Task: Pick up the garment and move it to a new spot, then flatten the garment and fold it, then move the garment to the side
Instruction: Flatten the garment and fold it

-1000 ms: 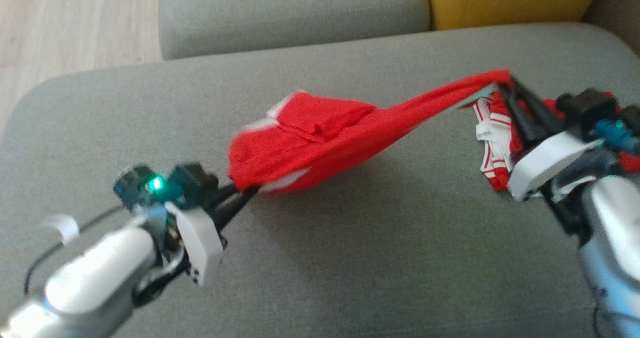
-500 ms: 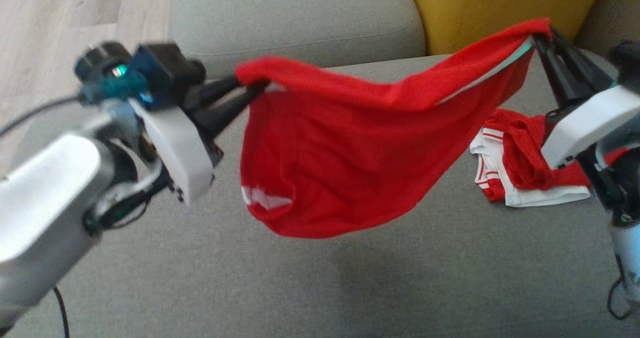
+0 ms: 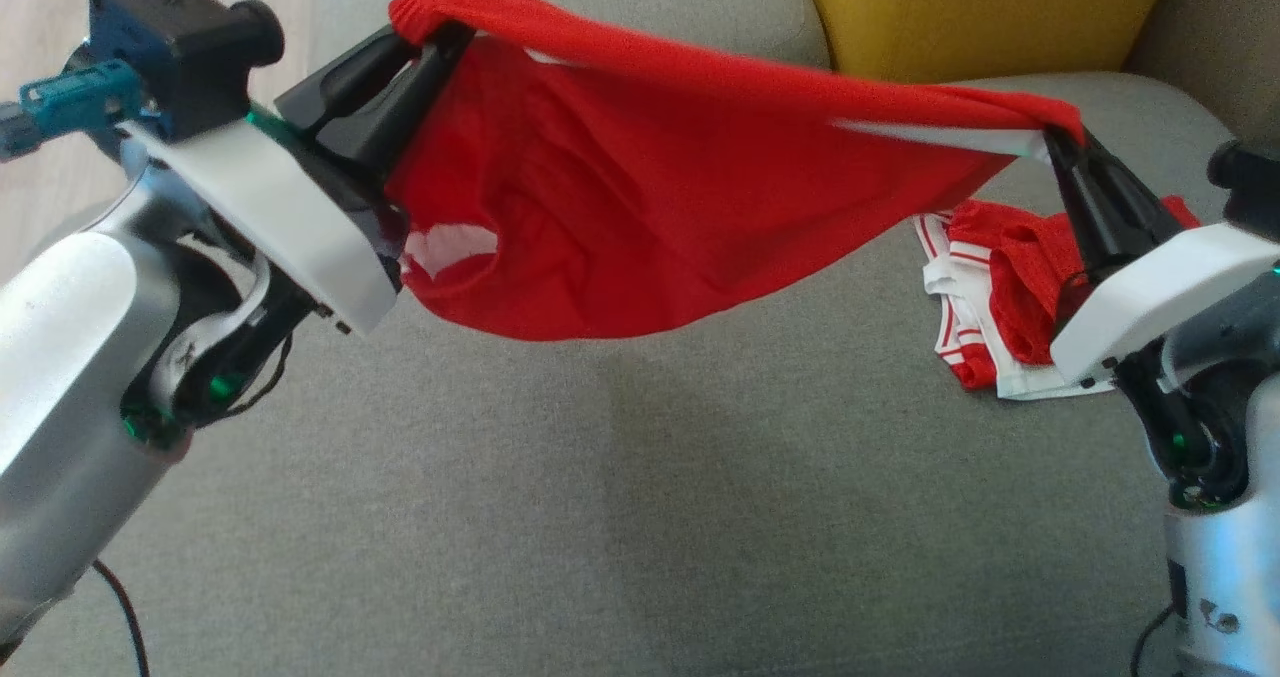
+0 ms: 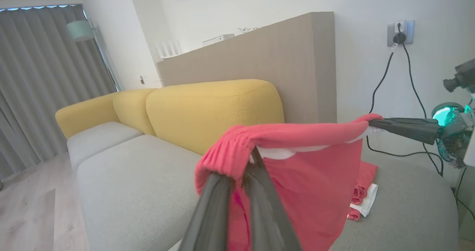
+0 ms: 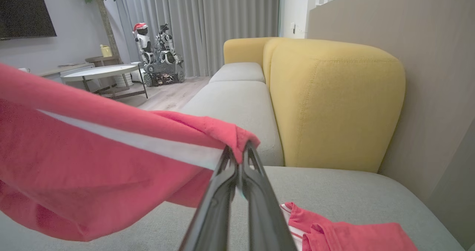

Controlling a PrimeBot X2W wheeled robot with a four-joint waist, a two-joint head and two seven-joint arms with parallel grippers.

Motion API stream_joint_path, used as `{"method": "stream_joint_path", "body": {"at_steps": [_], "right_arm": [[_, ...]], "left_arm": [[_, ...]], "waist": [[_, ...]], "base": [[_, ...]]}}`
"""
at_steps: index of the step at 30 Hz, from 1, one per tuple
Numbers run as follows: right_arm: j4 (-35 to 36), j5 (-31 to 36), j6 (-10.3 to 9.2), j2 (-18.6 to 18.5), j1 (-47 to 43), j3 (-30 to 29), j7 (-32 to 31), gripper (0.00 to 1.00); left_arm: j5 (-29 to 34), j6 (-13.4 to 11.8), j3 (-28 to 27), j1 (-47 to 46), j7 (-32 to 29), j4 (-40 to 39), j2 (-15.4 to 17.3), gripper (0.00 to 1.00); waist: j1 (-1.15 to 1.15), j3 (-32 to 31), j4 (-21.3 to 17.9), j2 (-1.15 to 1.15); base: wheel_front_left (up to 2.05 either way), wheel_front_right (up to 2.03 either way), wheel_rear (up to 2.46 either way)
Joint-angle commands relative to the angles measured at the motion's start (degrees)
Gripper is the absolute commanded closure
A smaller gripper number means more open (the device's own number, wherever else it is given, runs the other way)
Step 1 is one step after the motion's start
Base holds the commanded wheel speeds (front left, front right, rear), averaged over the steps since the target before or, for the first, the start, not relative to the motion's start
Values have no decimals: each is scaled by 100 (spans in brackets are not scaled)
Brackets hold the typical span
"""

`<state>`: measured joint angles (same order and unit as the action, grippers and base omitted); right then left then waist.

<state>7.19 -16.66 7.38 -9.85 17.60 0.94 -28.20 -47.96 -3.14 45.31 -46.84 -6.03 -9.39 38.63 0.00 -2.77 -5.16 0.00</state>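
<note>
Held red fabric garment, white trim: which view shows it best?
Head view: nearly the whole red garment hangs between left gripper and right gripper. Left wrist view hides part behind its fingers; right wrist view crops it at left edge.

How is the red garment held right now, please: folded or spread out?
Spread out: the red garment hangs above the sofa seat, its top edge stretched between the left gripper and the right gripper.

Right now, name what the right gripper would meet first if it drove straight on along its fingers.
Past the red garment that the right gripper pinches, probably the grey seat near the yellow backrest; depth unclear.
</note>
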Motion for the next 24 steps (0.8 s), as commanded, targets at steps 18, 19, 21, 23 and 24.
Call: {"method": "stream_joint_path", "body": {"at_steps": [18,19,21,23,24], "right_arm": [[-2268,134,11,24,4585,652,790,100],[-2557,234,11,77,4914,559,1083,100],[-3129,400,11,196,5411,375,1633,100],[-3652,535,11,308,5726,232,2134,100],[-3887,590,11,365,5812,177,2356,100]], "left_arm": [[782,624,-523,-3339,47,2784,-606,100],[967,612,-529,-3609,276,3039,-705,100],[1235,582,-531,-3989,745,3520,-914,100],[1410,542,-531,-4219,1198,3949,-1108,100],[1472,545,-515,-4273,1403,4132,-1191,100]], "waist": [[0,2312,-40,0],[0,2425,-8,0],[0,2582,64,0],[0,2714,137,0],[0,2776,171,0]], "base": [[0,0,0],[0,0,0],[0,0,0],[0,0,0],[0,0,0]]}}
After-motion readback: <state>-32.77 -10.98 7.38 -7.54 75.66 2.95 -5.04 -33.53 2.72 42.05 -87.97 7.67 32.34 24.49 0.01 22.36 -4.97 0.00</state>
